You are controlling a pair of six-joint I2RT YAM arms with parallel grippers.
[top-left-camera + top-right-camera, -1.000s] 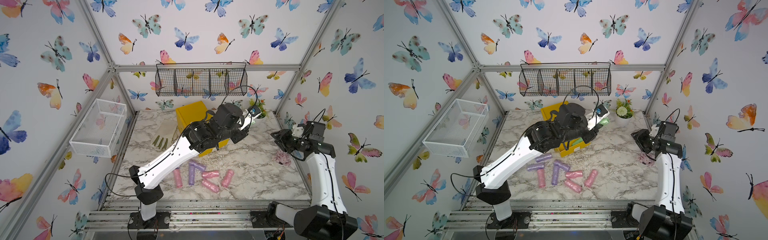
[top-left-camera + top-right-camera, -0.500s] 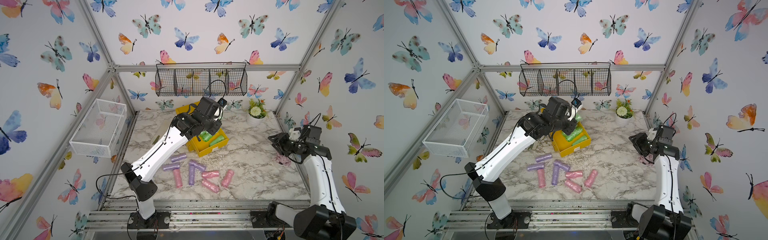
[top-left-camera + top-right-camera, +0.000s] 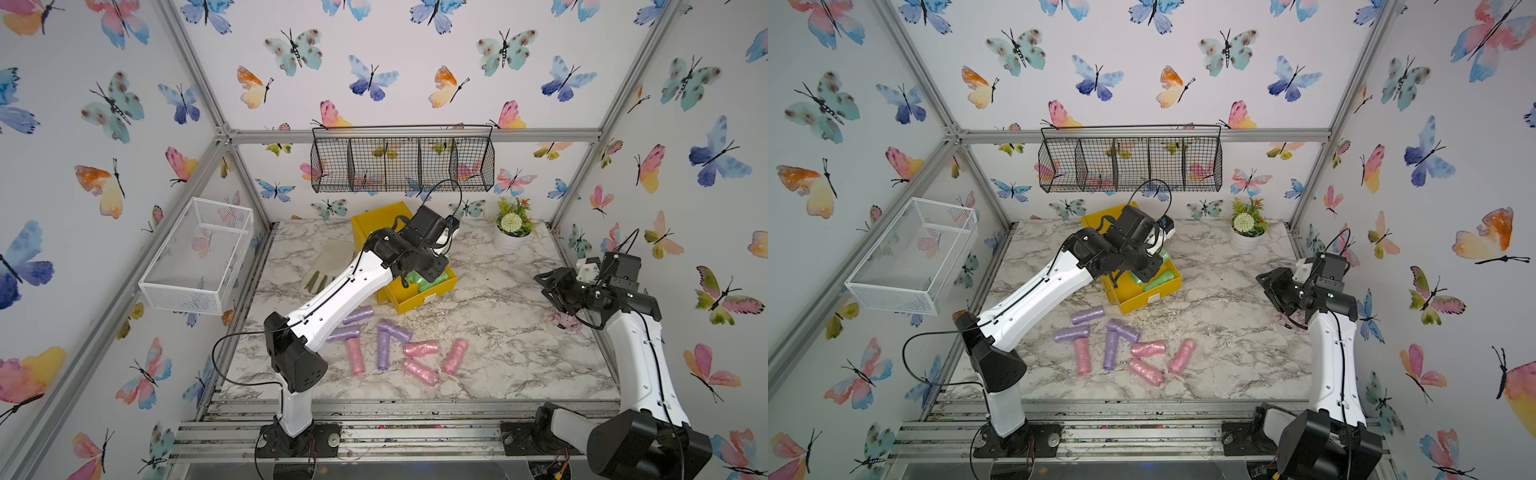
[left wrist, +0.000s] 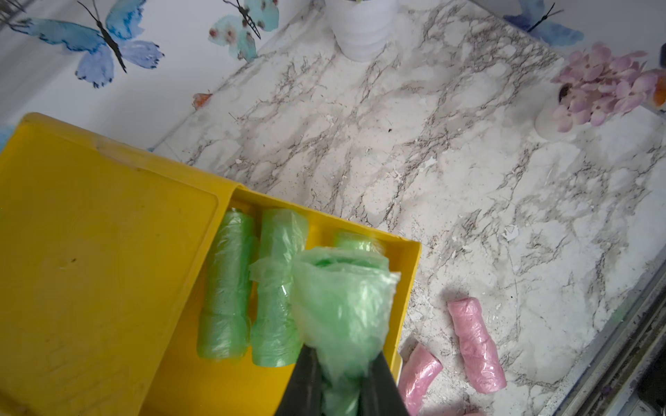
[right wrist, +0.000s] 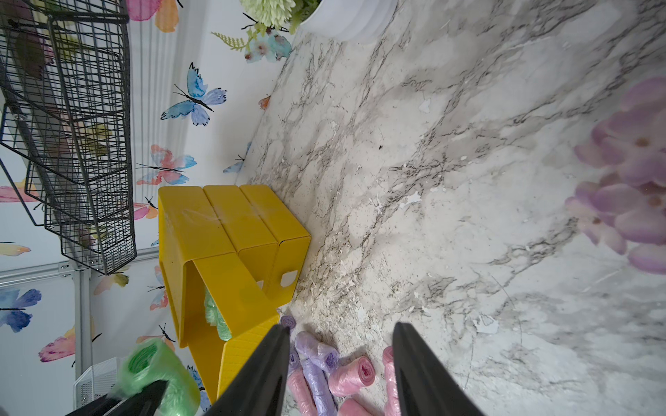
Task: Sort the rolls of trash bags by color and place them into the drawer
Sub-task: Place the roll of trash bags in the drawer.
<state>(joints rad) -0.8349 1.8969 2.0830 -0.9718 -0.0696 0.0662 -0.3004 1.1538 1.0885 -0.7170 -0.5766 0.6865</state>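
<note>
My left claw [image 4: 340,378] is pinched tight on a green roll of trash bags [image 4: 342,299], holding it over the open yellow drawer [image 4: 409,273]. Three more green rolls [image 4: 225,284] lie side by side in there, the third mostly hidden behind the held one. My right claw [image 5: 341,327] hangs above the right side of the marble tabletop [image 3: 498,324], jaws standing apart with nothing between them. In a top view, four purple rolls [image 3: 383,351] and four pink rolls [image 3: 420,371] lie clustered on the tabletop just in front of the drawer.
</note>
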